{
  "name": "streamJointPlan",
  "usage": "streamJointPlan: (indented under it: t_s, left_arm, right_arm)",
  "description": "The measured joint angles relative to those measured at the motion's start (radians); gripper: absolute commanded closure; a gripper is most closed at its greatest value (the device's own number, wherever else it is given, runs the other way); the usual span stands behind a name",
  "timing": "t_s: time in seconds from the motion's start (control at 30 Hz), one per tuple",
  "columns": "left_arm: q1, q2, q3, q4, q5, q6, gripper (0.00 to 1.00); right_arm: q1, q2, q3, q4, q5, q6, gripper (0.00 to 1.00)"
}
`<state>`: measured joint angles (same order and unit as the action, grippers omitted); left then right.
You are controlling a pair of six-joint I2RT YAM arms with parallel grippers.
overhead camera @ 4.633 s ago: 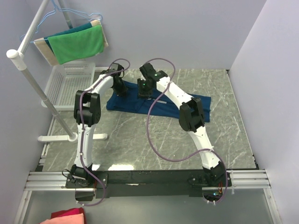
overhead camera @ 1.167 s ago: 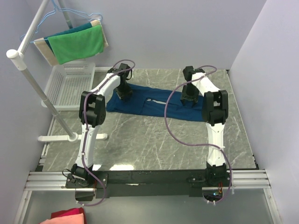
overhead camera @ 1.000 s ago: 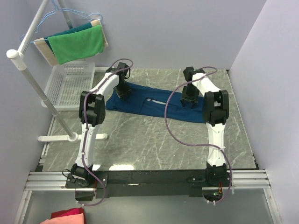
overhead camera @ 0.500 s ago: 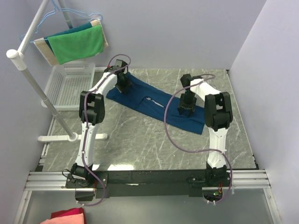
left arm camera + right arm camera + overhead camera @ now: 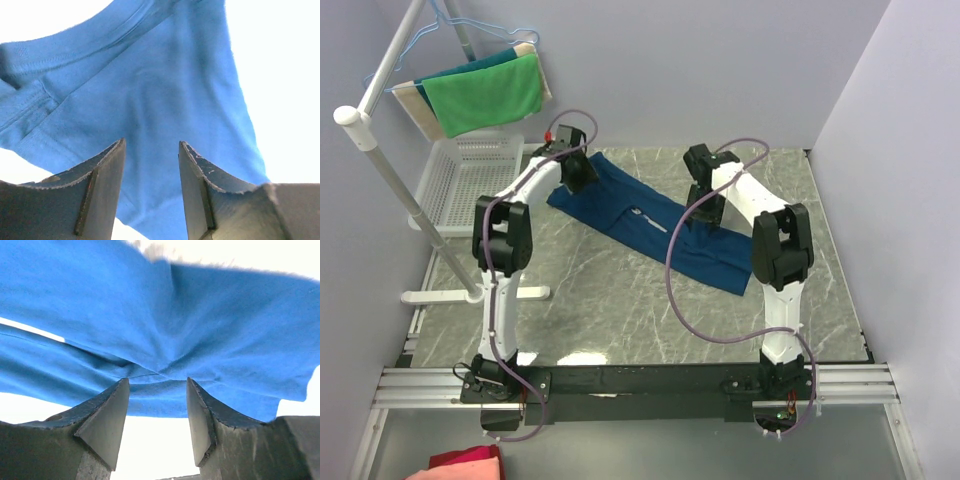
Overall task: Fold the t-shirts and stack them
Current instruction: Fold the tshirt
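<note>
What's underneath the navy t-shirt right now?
The marble table shows all around the navy t-shirt, so it seems to lie on that; anything flat beneath the cloth is covered.

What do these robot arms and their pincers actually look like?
Both arms, the left arm and right arm, are slim white tubes joined by chunky black joints. A loose purplish-grey cable loops along each. The left gripper and right gripper each have two dark grey, wedge-shaped fingers with rough edges.

Your wrist views crop the t-shirt (image 5: 165, 100) at the frame edges; your top view crops the red cloth (image 5: 468, 460).
</note>
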<state>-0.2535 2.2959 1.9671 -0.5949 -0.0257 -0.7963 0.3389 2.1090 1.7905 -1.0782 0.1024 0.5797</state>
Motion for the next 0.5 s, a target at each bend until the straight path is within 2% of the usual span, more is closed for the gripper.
streamJointPlan:
  t_s: [0.23, 0.5]
  left_arm:
    - [0.0, -0.17, 0.0, 0.015, -0.014, 0.036, 0.46]
    - [0.016, -0.272, -0.042, 0.016, -0.016, 0.044, 0.46]
  right_arm:
    - [-0.008, -0.014, 0.031, 0.013, 0.07, -0.054, 0.39]
    - [-0.045, -0.026, -0.161, 0.08, 0.095, -0.114, 0.39]
